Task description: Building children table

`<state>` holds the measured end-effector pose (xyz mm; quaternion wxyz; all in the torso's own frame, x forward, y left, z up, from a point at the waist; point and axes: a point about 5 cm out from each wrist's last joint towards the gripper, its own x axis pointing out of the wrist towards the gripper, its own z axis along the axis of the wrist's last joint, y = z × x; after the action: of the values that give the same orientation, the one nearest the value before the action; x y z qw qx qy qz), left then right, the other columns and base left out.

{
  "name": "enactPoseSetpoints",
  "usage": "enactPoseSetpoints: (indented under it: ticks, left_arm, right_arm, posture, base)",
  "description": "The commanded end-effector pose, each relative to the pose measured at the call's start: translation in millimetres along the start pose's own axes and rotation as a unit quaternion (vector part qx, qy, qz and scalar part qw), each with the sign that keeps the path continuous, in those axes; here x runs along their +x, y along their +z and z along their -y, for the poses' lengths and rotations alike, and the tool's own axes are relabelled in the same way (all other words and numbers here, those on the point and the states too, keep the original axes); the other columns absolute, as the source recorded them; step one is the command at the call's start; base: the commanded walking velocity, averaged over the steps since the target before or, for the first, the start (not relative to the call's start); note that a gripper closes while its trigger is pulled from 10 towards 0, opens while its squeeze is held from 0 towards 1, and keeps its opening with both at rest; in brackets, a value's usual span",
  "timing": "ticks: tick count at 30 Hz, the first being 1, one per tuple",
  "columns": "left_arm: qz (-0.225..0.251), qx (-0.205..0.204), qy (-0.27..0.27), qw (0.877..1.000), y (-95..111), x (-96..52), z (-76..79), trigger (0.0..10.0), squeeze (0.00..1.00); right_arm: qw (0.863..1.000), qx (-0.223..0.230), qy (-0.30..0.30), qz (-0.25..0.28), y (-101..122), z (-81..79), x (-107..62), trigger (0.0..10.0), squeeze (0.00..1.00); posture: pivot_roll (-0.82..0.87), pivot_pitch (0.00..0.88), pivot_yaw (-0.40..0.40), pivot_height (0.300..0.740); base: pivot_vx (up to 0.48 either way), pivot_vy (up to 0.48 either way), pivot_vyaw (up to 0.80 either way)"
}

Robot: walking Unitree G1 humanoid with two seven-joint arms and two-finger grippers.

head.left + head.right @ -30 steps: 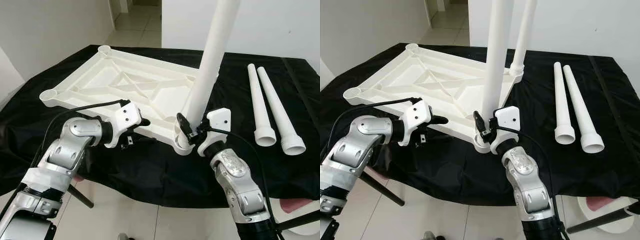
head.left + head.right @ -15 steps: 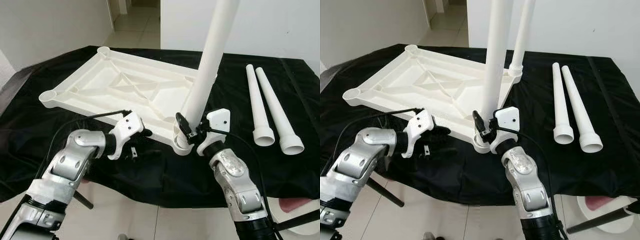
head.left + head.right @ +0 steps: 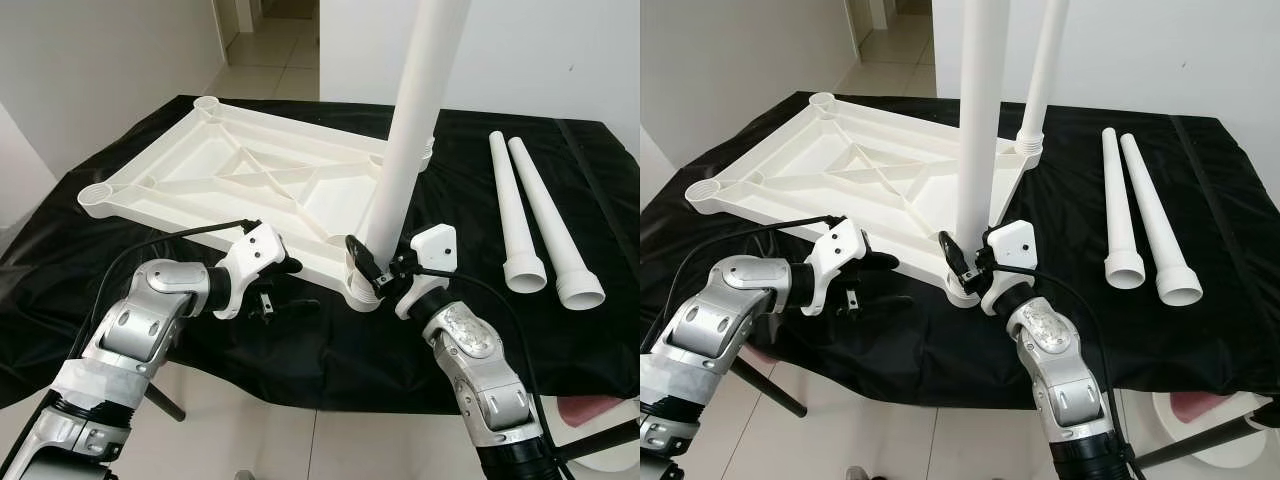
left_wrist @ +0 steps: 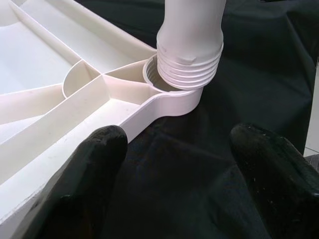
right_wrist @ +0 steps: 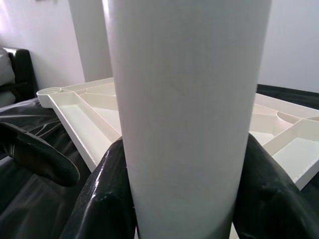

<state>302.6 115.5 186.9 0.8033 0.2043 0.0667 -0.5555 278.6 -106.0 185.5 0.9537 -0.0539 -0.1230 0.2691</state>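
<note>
White ribbed moulded-plastic table top (image 3: 250, 180), upside down on black cloth-covered tabletop (image 3: 560, 340), round socket at each corner. Four smooth white tapered plastic legs: two standing, two loose. Near-corner leg (image 3: 408, 130) stands upright with its threaded end on the socket's rim, threads partly showing; far leg (image 3: 1040, 70) stands in the far right corner. Two loose legs (image 3: 530, 215) lie side by side on the cloth, right of the table top. Right gripper (image 3: 372, 272) clamped on the near leg's base. Left gripper (image 3: 285, 285) spread wide, holding nothing, at the near edge beside that socket.
</note>
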Motion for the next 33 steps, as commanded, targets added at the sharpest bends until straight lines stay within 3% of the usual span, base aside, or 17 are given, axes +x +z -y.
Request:
enactPoseSetpoints:
  ticks: [1, 6, 13, 21, 33]
  left_arm:
    - [-0.006, -0.002, 0.048, 0.999, -1, -2.0, -4.1, 10.0, 0.00]
    - [0.003, 0.008, 0.011, 1.000, 7, -8.9, -1.2, 10.0, 0.00]
    - [0.006, 0.008, -0.009, 1.000, 9, -16.4, 0.5, 10.0, 0.00]
    - [0.068, -0.019, -0.033, 0.997, 30, -21.2, 9.9, 10.0, 0.00]
    - [0.055, -0.012, -0.034, 0.998, 28, -21.7, 10.7, 10.0, 0.00]
  right_arm:
    - [0.998, 0.024, 0.010, -0.056, -23, -6.5, -3.9, 10.0, 0.00]
    - [1.000, 0.009, -0.002, 0.004, 8, 2.8, 8.7, 10.0, 0.00]
    - [1.000, 0.009, 0.005, 0.003, 8, 1.6, 8.5, 10.0, 0.00]
    - [1.000, 0.009, -0.002, 0.007, 10, 3.1, 8.8, 10.0, 0.00]
    - [1.000, 0.005, -0.005, 0.013, 15, 6.7, 10.5, 10.0, 0.00]
  posture:
    - [-0.09, 0.082, 0.080, 0.740]
    - [-0.09, 0.080, 0.081, 0.740]
    - [-0.09, 0.079, 0.080, 0.740]
    - [-0.08, 0.086, 0.076, 0.740]
    - [-0.08, 0.086, 0.073, 0.740]
  base:
    - [0.000, 0.000, 0.00]
    - [0.000, 0.000, 0.00]
    - [0.000, 0.000, 0.00]
    - [0.000, 0.000, 0.00]
    - [0.000, 0.000, 0.00]
